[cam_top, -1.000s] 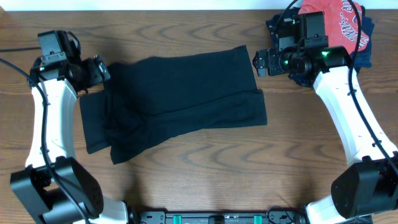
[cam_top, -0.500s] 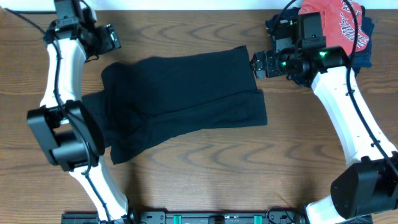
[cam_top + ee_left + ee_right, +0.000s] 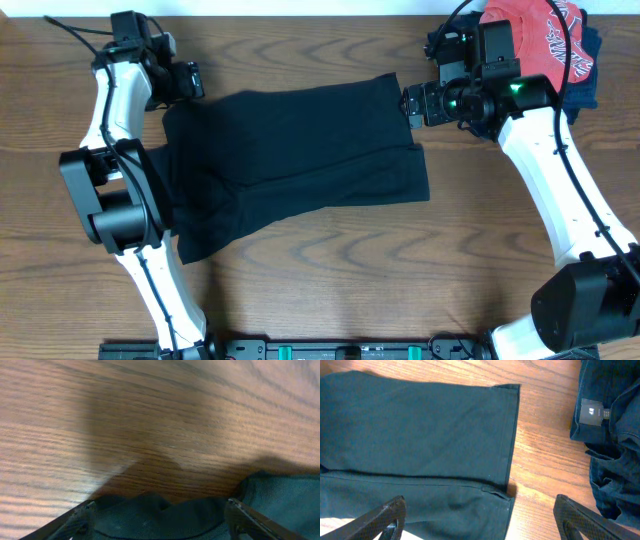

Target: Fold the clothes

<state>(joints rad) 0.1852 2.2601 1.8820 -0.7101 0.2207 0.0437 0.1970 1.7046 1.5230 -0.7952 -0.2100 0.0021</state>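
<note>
The black garment (image 3: 290,160) lies spread on the wooden table, partly folded, with a flap sticking out at its lower left. My left gripper (image 3: 196,82) is open at its upper left corner; in the left wrist view its fingers (image 3: 157,517) straddle a bunched edge of the cloth (image 3: 165,520). My right gripper (image 3: 411,104) is open over the garment's upper right corner; the right wrist view shows the fingers (image 3: 480,517) spread above the hemmed right edge (image 3: 512,435). Neither gripper holds anything.
A red shirt with white lettering (image 3: 545,35) lies on a navy garment (image 3: 585,85) at the table's back right corner. The navy garment with a small grey tag (image 3: 592,412) also shows in the right wrist view, close beside the black cloth.
My left arm has swung up and toward the garment's upper left corner, and is still moving down toward its edge. My right gripper has stayed over the garment's corner. The garment lies unchanged.
</note>
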